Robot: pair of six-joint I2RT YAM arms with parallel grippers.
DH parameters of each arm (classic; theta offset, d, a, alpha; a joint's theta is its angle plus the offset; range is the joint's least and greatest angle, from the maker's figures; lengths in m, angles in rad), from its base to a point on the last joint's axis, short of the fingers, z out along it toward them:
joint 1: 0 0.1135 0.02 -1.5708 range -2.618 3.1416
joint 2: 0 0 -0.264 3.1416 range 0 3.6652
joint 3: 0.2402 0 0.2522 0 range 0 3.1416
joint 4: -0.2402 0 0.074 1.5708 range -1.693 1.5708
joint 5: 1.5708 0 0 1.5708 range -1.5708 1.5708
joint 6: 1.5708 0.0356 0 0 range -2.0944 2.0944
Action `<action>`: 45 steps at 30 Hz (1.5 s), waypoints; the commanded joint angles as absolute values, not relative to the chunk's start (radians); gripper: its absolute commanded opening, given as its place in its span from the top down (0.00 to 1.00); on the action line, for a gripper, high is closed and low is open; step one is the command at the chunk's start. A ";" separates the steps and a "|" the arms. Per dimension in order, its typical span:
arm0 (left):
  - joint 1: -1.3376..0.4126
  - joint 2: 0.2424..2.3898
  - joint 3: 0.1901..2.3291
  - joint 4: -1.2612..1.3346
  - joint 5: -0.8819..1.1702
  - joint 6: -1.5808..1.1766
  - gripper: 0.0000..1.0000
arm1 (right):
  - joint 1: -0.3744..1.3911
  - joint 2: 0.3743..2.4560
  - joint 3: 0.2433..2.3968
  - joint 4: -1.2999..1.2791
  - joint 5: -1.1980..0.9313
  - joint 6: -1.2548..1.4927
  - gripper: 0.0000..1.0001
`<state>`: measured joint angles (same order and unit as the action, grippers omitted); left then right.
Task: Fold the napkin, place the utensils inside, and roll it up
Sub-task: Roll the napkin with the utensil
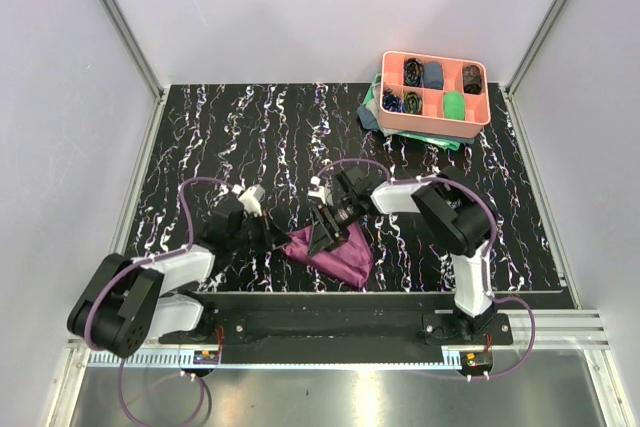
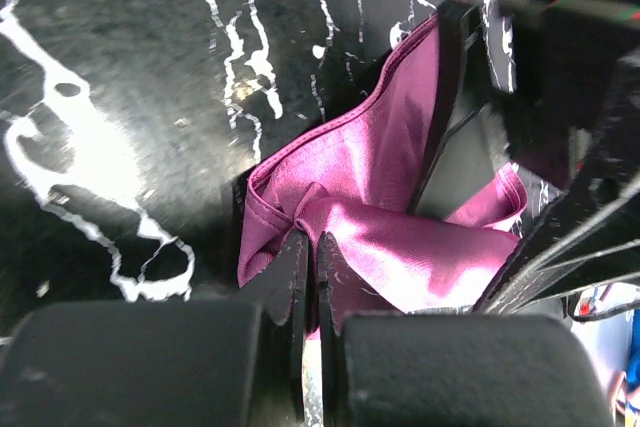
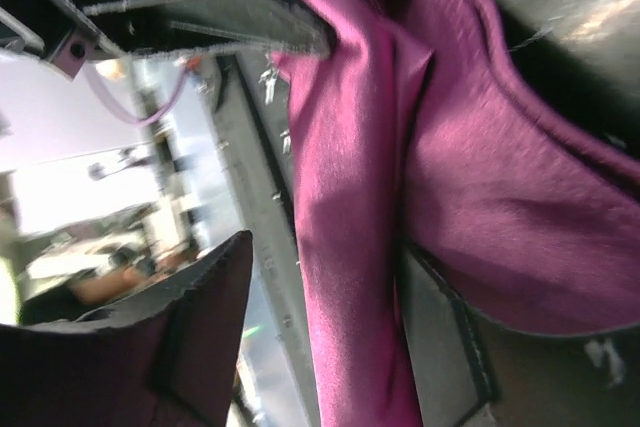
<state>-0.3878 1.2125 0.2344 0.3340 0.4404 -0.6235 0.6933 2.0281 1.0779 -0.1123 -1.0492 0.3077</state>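
The plum-purple napkin [image 1: 342, 257] lies bunched on the black marbled table near its front edge. My left gripper [image 1: 279, 239] comes at it from the left, and in the left wrist view its fingertips [image 2: 296, 247] are shut on a fold at the napkin's [image 2: 380, 167] edge. My right gripper [image 1: 325, 232] stands over the cloth's top corner. The right wrist view shows this gripper [image 3: 320, 297] open, with a strip of napkin [image 3: 480, 177] hanging between the jaws and resting against the right finger [image 3: 440, 332]. The utensils are out of view.
A pink compartment tray [image 1: 392, 107] with several small cloth rolls stands at the back right, on a teal-green cloth [image 1: 372, 112]. A black rail [image 1: 300, 319] runs along the table's front edge, just in front of the napkin.
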 commanded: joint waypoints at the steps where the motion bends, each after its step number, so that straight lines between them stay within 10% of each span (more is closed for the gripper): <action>1: -0.416 1.281 0.271 0.242 0.448 -0.566 1.00 | 0.689 1.876 1.062 -0.170 -0.823 0.238 0.30; 18: -0.431 1.310 0.368 0.086 0.426 -0.564 1.00 | 1.162 1.500 0.902 -0.173 0.150 0.057 0.25; 28: -0.433 1.295 0.370 0.058 0.423 -0.571 1.00 | 1.219 1.612 0.940 -0.172 0.141 0.034 0.42; 45: -0.433 1.227 0.380 0.029 0.440 -0.574 0.86 | 1.220 1.721 0.936 -0.202 0.248 0.086 0.36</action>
